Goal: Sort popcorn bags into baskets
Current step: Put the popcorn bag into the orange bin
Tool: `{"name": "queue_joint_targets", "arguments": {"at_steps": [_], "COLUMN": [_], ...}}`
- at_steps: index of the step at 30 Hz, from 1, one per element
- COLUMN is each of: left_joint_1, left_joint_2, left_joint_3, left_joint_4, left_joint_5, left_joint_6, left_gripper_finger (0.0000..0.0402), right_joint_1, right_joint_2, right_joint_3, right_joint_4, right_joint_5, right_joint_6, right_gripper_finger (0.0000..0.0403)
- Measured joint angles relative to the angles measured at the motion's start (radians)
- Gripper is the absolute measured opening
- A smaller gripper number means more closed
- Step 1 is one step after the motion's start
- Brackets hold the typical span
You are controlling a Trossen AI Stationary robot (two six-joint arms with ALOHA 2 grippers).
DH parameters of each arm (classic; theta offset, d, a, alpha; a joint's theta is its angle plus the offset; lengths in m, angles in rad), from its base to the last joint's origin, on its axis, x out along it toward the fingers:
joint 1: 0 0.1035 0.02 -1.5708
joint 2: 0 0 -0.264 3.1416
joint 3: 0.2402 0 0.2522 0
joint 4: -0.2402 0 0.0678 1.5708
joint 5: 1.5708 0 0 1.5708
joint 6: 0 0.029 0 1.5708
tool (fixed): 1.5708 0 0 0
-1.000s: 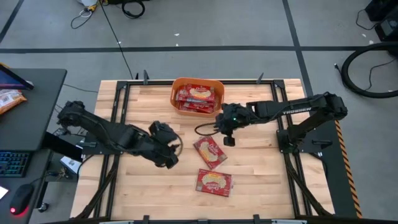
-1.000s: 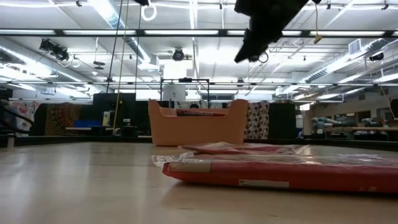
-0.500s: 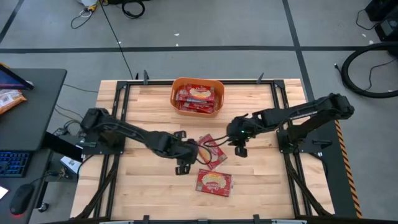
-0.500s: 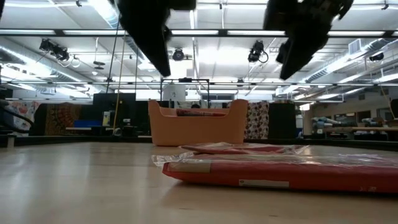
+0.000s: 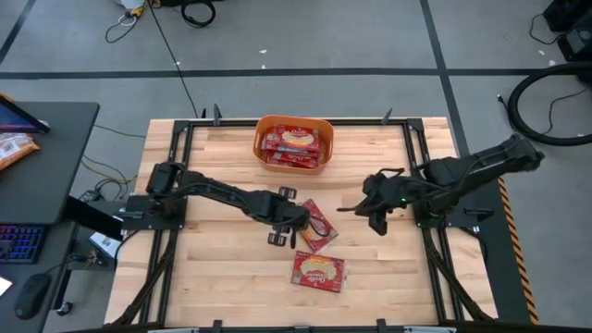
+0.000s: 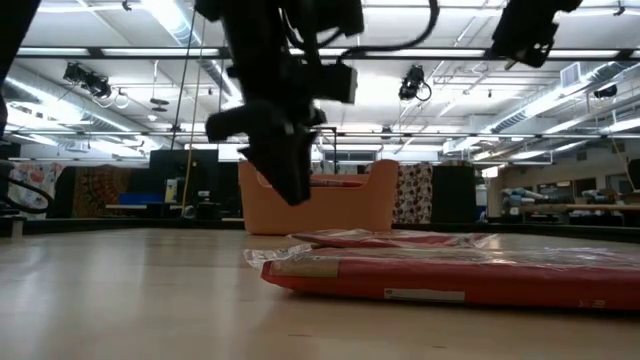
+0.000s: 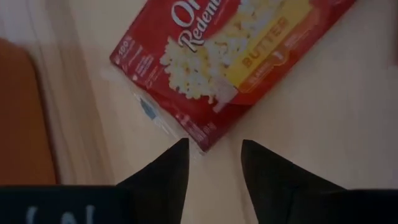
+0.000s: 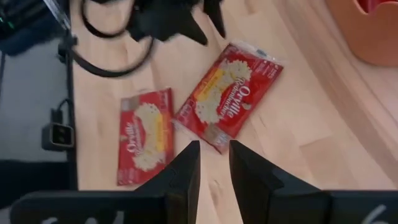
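Left gripper, fingers parted and empty, has come down during the last second and now hangs over the left edge of the nearer flat red popcorn packet, which lies on the wood in front of the orange rounded plastic basket. Right gripper has pulled back to the right of that packet; fingers slightly apart, holding nothing. Second red packet lies just in front of the first. Several packets already in the basket. Judgement: left arm is taking over this pick; two packets remain.
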Motion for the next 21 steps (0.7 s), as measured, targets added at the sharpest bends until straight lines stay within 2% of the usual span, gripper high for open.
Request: {"name": "queue_joint_targets", "arguments": {"at_steps": [11, 16, 21], "left_joint_1": [0.021, 0.021, 0.021], "left_joint_2": [0.063, 0.093, 0.11], "left_joint_3": [0.001, 0.0, 0.003], "left_joint_4": [0.047, 0.039, 0.062], "left_joint_5": [-0.005, -0.007, -0.027], "left_joint_6": [0.189, 0.198, 0.199], "left_gripper_finger": [0.0243, 0.0248, 0.0226], "right_joint_1": [0.109, 0.118, 0.118], "right_joint_2": [-0.022, -0.012, -0.006], "right_joint_3": [0.0, 0.0, 0.0], "right_joint_4": [-0.007, -0.007, 0.004], "right_joint_5": [0.132, 0.135, 0.135], "right_joint_6": [0.102, 0.104, 0.107], "right_gripper_finger": [0.0091, 0.0091, 0.0091]}}
